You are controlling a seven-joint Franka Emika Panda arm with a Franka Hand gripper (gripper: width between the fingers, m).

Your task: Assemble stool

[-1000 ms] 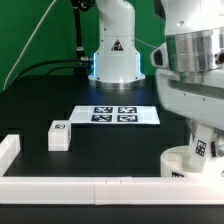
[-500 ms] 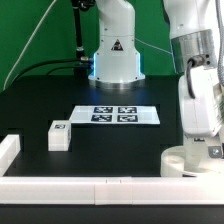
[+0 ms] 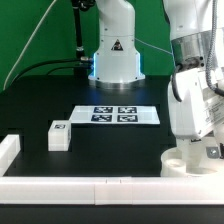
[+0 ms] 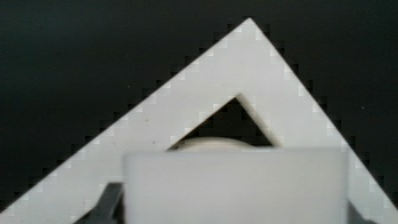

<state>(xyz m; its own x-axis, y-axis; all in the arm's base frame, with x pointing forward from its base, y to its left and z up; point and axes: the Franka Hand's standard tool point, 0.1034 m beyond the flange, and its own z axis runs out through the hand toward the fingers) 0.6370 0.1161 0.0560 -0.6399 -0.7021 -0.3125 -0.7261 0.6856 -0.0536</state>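
Step in hand, as judged: seating a leg point(image 3: 213, 151) into the seat point(image 3: 178, 163).

Gripper point(image 3: 202, 148) low, right over the seat. Tagged white piece at its tip, most likely that leg standing on the seat. Jaw state: closed on something. Fingers hidden behind the hand in the exterior view and only their edges visible in the wrist view. Most likely pinching the leg.

To do it well:
- Hold the leg axis square to the seat face.
- Centre over the hole before any push.
- Descend slowly and twist only once engaged.
- Watch for seat slip; use the border bar point(image 3: 60, 187) just beside the seat as a stop.

Exterior view only: second leg point(image 3: 58, 135) lying free, well apart from the gripper, left of the marker board point(image 3: 115, 115) and nearer the camera. Third leg not in view.

Wrist view only: close-up under the gripper. White block point(image 4: 231, 185) nearest, rounded pale piece point(image 4: 214, 145) just behind it, triangular white outline point(image 4: 169, 115) on black beyond. Which part is which there: cannot tell. No tags visible.
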